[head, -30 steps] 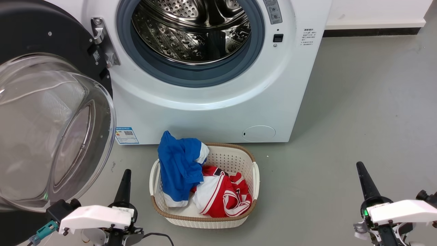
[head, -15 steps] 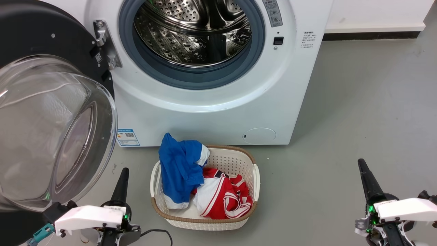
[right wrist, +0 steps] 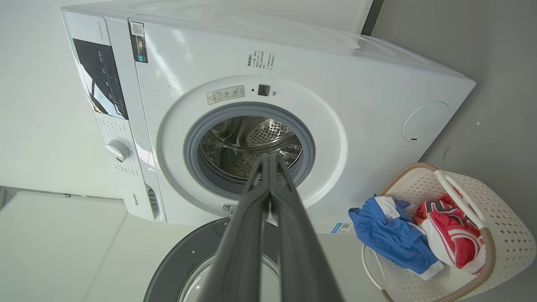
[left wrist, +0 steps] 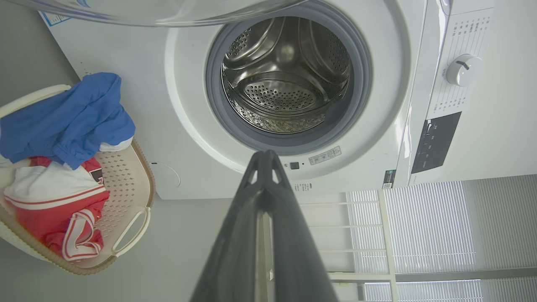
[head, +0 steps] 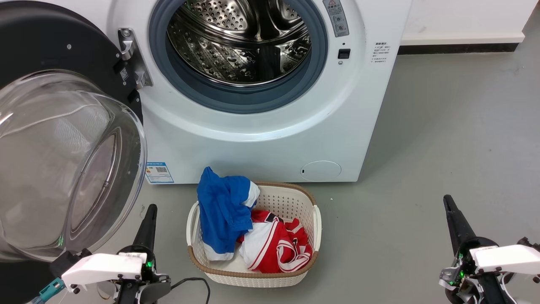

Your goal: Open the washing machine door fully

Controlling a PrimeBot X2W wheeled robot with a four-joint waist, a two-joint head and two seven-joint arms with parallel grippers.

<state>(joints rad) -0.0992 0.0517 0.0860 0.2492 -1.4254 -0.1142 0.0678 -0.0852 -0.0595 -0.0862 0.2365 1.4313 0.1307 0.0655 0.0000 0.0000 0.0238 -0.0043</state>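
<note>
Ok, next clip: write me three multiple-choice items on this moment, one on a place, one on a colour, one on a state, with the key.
1. Where does the laundry basket stand relative to the washing machine?
A. inside it
B. on top of it
C. on the floor in front of it

2. What colour is the garment draped over the basket's rim?
A. blue
B. green
C. yellow

3. How is the washing machine door?
A. shut
B. swung open at the robot's left
C. lying flat on the ground

Key: 1 C, the basket sits on the grey floor below the machine's front. 2 A, blue cloth hangs over the rim. 3 B, the drum is uncovered and the door hangs from its hinge.
</note>
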